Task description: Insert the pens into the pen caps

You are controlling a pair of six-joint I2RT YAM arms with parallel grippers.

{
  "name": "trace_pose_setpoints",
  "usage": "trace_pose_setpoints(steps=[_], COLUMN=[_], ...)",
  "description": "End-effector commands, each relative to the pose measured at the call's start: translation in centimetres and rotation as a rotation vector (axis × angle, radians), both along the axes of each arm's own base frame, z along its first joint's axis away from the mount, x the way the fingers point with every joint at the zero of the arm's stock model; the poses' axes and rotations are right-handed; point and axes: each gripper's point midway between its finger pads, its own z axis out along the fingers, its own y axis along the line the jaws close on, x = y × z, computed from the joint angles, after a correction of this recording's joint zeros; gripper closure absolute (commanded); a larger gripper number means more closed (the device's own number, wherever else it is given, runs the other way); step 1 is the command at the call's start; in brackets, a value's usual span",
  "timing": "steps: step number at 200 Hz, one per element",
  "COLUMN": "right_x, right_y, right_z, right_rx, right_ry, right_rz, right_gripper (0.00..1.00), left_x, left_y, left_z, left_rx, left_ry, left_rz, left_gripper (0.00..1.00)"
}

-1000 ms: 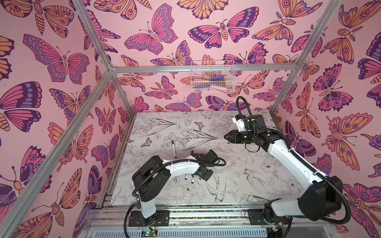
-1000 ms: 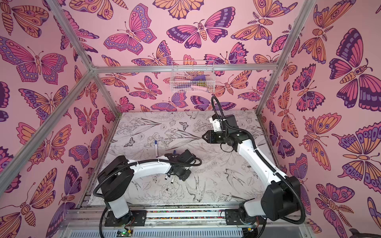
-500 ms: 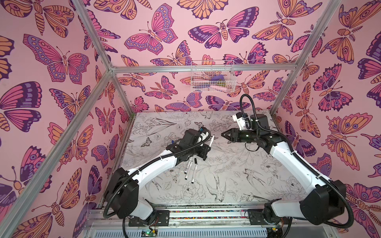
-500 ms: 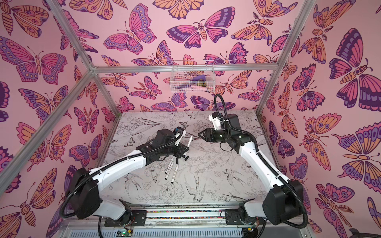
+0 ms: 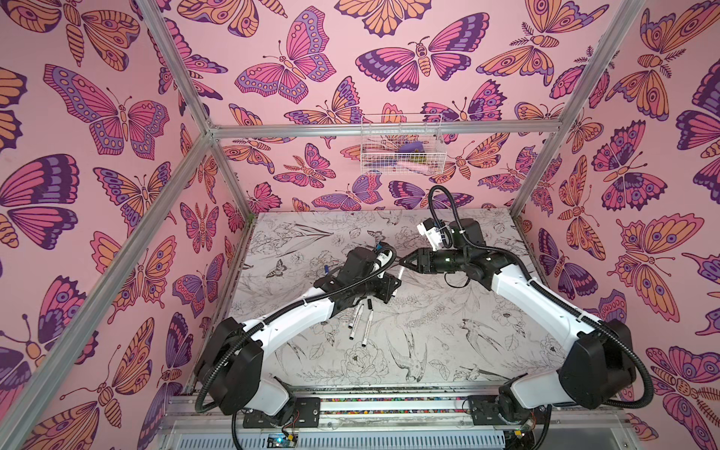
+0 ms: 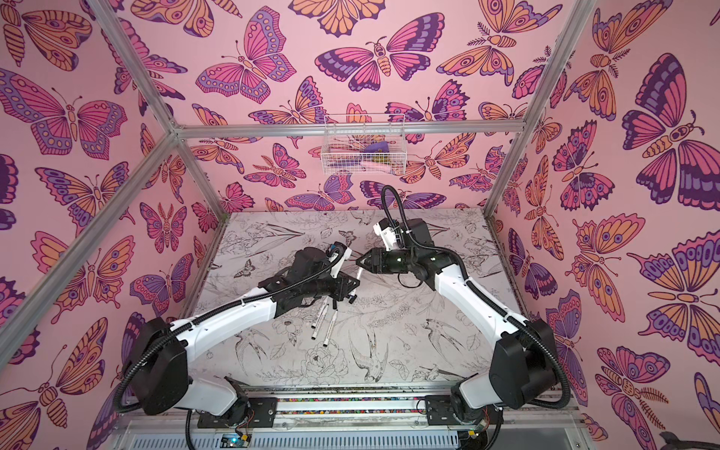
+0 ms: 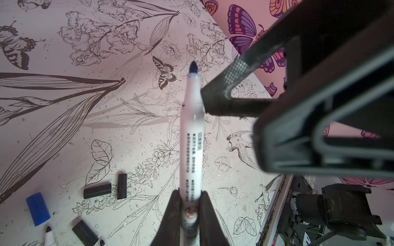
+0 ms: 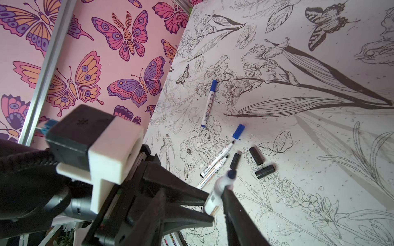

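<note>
The left end effector grips the held pen low on its barrel. The pen is slim and white, with rows of small dark print, a narrower neck and a bare dark blue tip. It hangs off the desk and points toward the right arm. The right end effector has its jaws apart with the pen's tip end between them. One finger sits against or just beside the barrel below the neck; which of the two cannot be told.

Take the loose blue cap as the mark. It lies on the desk just off the black tip of a bare pen. A second bare pen lies alongside that one, nearly parallel. Three black caps lie near the blue cap on its side toward the right arm, each apart from the others. The held pen hangs above the desk beyond those black caps. A capped pen, white with a blue cap on, lies well apart from the blue cap toward the left wall.

From the blue cap, the left wall is the nearer side edge. Toward the right wall and the front rail, both top views show a broad stretch of printed desk.
</note>
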Motion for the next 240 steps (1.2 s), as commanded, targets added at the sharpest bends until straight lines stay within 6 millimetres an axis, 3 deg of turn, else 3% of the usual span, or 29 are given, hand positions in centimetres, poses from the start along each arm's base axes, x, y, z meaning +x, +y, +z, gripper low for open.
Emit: trace_pose_setpoints(steps=[1,36,82,138,162,180,197,240], right_x=[0.9,1.0,0.8,1.3,1.0,0.7,0.6,-0.2], right_y=[-0.4,-0.5,1.5,2.1,2.1,2.2,2.3,2.5], right_z=[0.6,0.1,-0.3,0.2,0.1,0.2,0.2,0.5], right_rx=[-0.057,-0.08,-0.054,-0.019,-0.02,-0.009,-0.003,0.007], right_ry=[-0.05,-0.043,-0.028,-0.031,-0.028,-0.022,-0.02,-0.017], right_rz=[-0.022,-0.019,0.025,0.012,0.023,0.035,0.043,0.083], right_gripper=[0.54,0.54,0.55,0.85,0.91,0.93,0.93,0.95], left_x=[0.2,0.3,0.2,-0.3,-0.4,-0.4,0.0,0.8], left_y=[0.3,0.3,0.0,0.1,-0.1,-0.3,-0.4,-0.6], left_z=[1.0,1.0,1.8,1.4,1.3,1.6,1.9,2.5], left_rx=[-0.034,-0.033,-0.057,-0.065,-0.073,-0.082,-0.088,-0.094], left_ry=[-0.03,-0.034,-0.051,-0.029,-0.017,-0.013,-0.023,-0.04], left_rz=[0.023,0.024,0.012,0.007,-0.003,-0.006,0.008,0.012], left_gripper=[1.0,1.0,1.0,1.0,1.0,0.79,0.68,0.68])
